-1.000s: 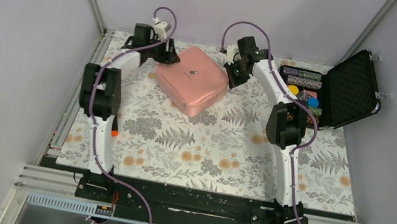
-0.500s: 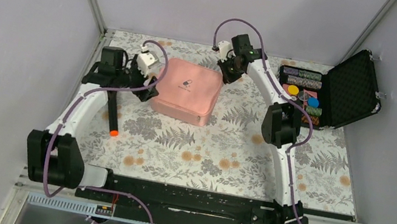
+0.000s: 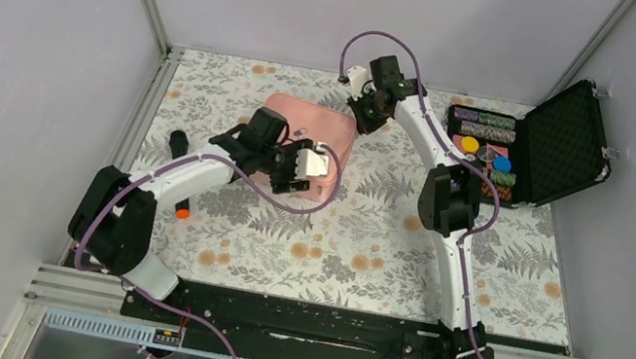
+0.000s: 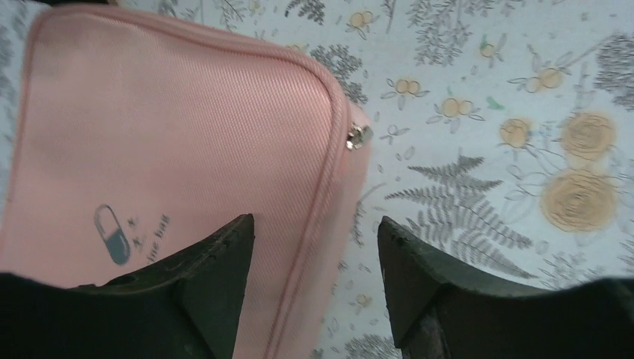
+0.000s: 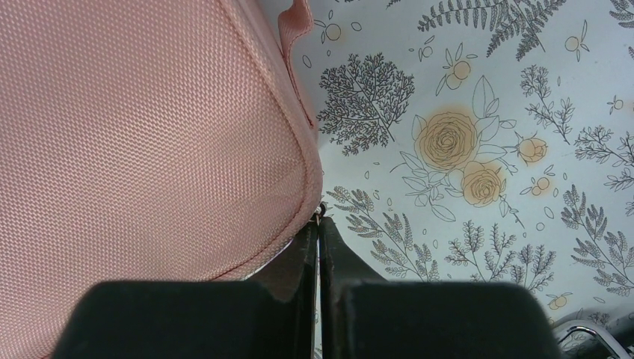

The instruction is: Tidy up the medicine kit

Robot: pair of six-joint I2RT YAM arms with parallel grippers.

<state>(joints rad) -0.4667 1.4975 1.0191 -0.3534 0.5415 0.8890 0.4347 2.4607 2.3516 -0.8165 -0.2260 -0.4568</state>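
Note:
The pink medicine kit (image 3: 305, 120) lies closed on the floral cloth at the back centre, with a small capsule logo (image 4: 112, 233) on its lid. My left gripper (image 4: 314, 224) hovers open over the kit's near right part, one finger above the lid and the other above the cloth, straddling the piped edge. Ahead of it, a metal zipper pull (image 4: 359, 137) hangs on the kit's side. My right gripper (image 5: 320, 223) is shut at the kit's (image 5: 134, 127) far right corner, pinching a small metal zipper pull (image 5: 321, 212) at its fingertips. In the top view the right gripper (image 3: 363, 113) sits at that corner.
A black foam-lined case (image 3: 557, 148) stands open at the back right, holding colourful chips (image 3: 487, 150). A black pen with an orange tip (image 3: 180, 177) lies on the cloth to the left of the kit. Grey walls close in on three sides.
The kit has been turned square. My left arm has swung from the kit's left side across to its near right edge. The right gripper has stayed shut at the far corner.

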